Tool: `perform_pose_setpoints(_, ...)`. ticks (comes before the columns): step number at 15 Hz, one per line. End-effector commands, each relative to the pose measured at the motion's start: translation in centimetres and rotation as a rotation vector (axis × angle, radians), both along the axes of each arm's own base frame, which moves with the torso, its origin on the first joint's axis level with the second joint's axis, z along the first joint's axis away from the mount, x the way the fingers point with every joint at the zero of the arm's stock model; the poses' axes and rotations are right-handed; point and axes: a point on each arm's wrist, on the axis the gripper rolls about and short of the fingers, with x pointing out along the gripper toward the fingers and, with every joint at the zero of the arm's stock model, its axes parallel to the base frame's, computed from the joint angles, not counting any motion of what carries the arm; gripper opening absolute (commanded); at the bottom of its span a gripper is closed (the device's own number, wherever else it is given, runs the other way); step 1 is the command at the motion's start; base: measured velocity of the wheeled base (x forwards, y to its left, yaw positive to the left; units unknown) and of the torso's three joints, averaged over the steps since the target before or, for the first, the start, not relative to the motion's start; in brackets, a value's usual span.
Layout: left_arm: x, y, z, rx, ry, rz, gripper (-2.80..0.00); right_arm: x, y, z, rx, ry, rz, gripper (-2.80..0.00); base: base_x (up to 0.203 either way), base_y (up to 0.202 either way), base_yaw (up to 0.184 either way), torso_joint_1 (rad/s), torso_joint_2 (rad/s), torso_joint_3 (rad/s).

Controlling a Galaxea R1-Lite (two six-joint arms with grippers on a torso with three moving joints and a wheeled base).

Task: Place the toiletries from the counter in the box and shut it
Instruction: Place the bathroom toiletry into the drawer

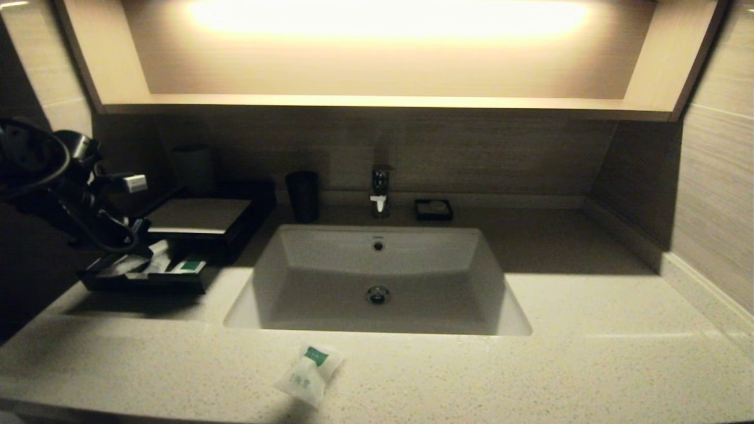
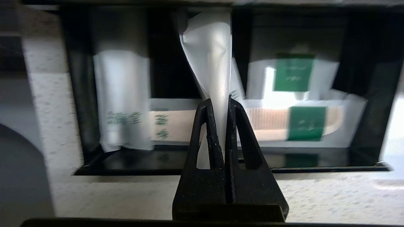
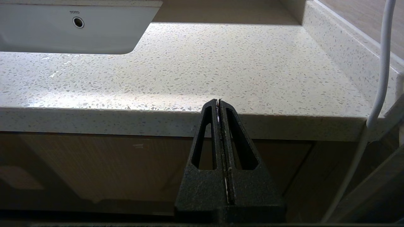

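Observation:
My left gripper (image 2: 218,100) is shut on a white translucent packet (image 2: 208,60) and holds it over the pulled-out tray (image 1: 141,282) of the black box (image 1: 200,218), at the left of the counter (image 1: 530,377). In the head view the left arm (image 1: 53,182) hangs above the tray. Other green-labelled packets (image 2: 293,75) lie in the tray (image 2: 221,164). A squarish white pouch (image 1: 309,373) with a green label lies on the counter in front of the sink (image 1: 377,277). My right gripper (image 3: 218,101) is shut and empty, just off the counter's front edge at the right.
A faucet (image 1: 380,191), a dark cup (image 1: 302,196) and a small black soap dish (image 1: 433,209) stand behind the sink. A raised stone ledge (image 1: 695,277) and wall bound the counter at the right. A white cable (image 3: 378,78) hangs near my right gripper.

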Motion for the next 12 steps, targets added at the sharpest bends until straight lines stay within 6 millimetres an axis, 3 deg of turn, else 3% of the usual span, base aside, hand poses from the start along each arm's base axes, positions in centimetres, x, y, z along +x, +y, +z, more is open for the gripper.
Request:
perform_pose_setpoints(1,0.2,-0.4,-0.2,-0.008,0.006,-0.003,-2.8,0.0,0.0,0.0,0.0,0.002,0.0,-2.8,0.0,0.0,0.0,0.0,0.0,0.0)
perform_pose_setpoints(12,1.4,-0.4,-1.1,-0.019,-0.018,0.022,-2.8,0.0,0.0,0.0,0.0,0.002,0.0,-2.8,0.0,0.0,0.0,0.0,0.0,0.0)
